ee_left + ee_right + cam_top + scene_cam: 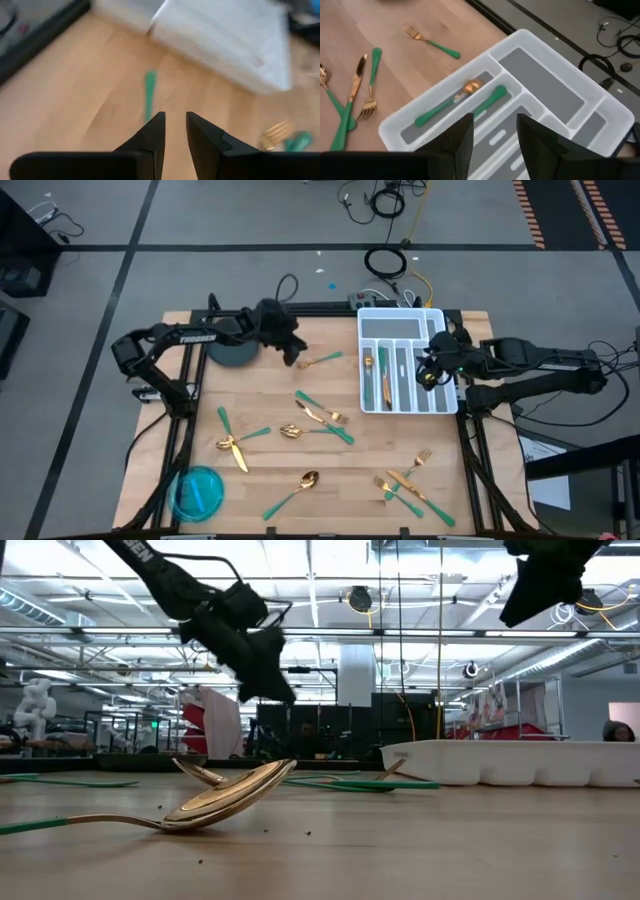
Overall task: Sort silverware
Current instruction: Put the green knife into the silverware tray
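Gold-headed, green-handled silverware lies scattered on the wooden table: a fork, a group, spoons, a knife pair, a cluster. The white divided tray holds a spoon and another green-handled piece. My left gripper hovers above the table just left of the far fork, with a narrow gap between its fingers and nothing in them; a green handle lies ahead. My right gripper is open and empty above the tray.
A dark grey bowl sits under the left arm near the far left. A blue dish lies at the near left corner. Cables run beyond the far edge. A spoon lies close to the low camera.
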`<action>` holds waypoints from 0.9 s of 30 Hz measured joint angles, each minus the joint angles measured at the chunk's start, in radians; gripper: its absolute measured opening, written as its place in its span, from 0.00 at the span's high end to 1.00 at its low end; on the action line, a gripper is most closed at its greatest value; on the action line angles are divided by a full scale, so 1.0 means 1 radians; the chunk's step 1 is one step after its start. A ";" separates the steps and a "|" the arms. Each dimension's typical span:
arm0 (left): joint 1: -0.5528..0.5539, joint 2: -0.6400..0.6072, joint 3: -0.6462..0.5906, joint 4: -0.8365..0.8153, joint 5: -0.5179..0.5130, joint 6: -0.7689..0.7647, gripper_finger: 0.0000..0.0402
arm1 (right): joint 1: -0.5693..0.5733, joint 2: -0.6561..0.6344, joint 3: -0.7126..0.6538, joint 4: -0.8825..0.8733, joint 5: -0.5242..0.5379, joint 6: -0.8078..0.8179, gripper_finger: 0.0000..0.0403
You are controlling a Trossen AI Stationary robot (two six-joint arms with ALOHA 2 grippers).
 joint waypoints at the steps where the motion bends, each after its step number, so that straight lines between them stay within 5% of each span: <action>1: -0.005 0.000 -0.006 -0.014 -0.033 -0.028 0.79 | 0.000 0.000 0.000 -0.007 0.000 -0.001 0.65; 11: -0.028 -0.018 -0.006 -0.358 -0.139 -0.384 0.74 | 0.000 0.002 0.000 -0.065 -0.010 -0.008 0.65; 20: -0.035 -0.009 -0.005 -0.258 -0.137 -0.687 0.66 | 0.001 -0.007 0.000 -0.087 -0.068 -0.073 0.65; 27: -0.067 0.050 -0.005 -0.257 -0.162 -0.744 0.62 | 0.001 -0.025 0.000 -0.088 -0.085 -0.106 0.65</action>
